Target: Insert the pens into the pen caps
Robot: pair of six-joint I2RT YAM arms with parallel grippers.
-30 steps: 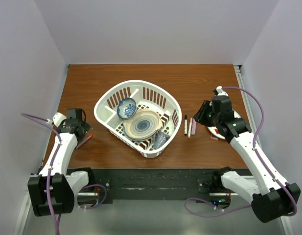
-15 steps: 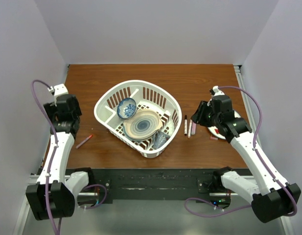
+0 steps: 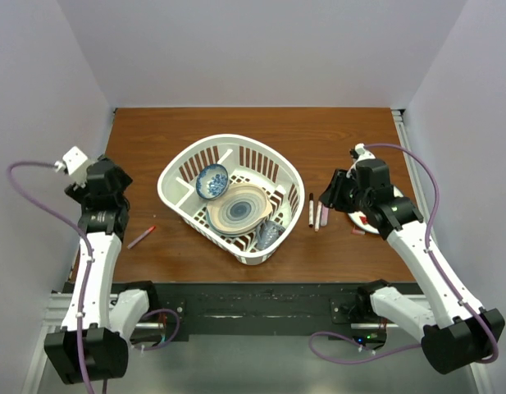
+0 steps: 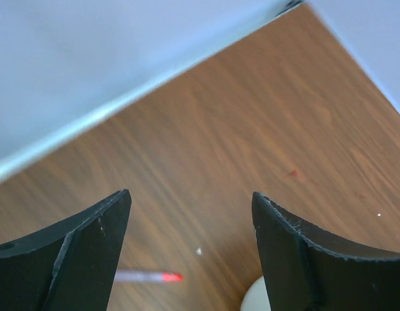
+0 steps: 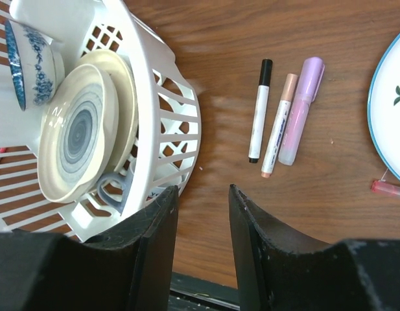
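Note:
Three pens lie side by side right of the basket: a white one with a black end (image 5: 258, 111), a white one with a peach end (image 5: 278, 126), and a thicker lilac marker (image 5: 301, 110); they also show in the top view (image 3: 317, 213). My right gripper (image 5: 201, 189) is open and empty, above the table just near of them (image 3: 336, 190). A reddish pen (image 5: 389, 188) cap lies by the plate. A slim red-tipped pen (image 3: 141, 237) lies at the left (image 4: 148, 276). My left gripper (image 4: 190, 197) is open, empty and raised above it (image 3: 105, 182).
A white basket (image 3: 175, 172) holding a blue bowl, a plate and a mug sits mid-table; its wall is close left of my right gripper (image 5: 154, 97). A white plate with a blue rim (image 5: 388, 110) lies at the right. Walls enclose the table.
My left arm has risen from the table and swung back left, away from the red-tipped pen, which stays lying where it was. The right arm has hardly moved.

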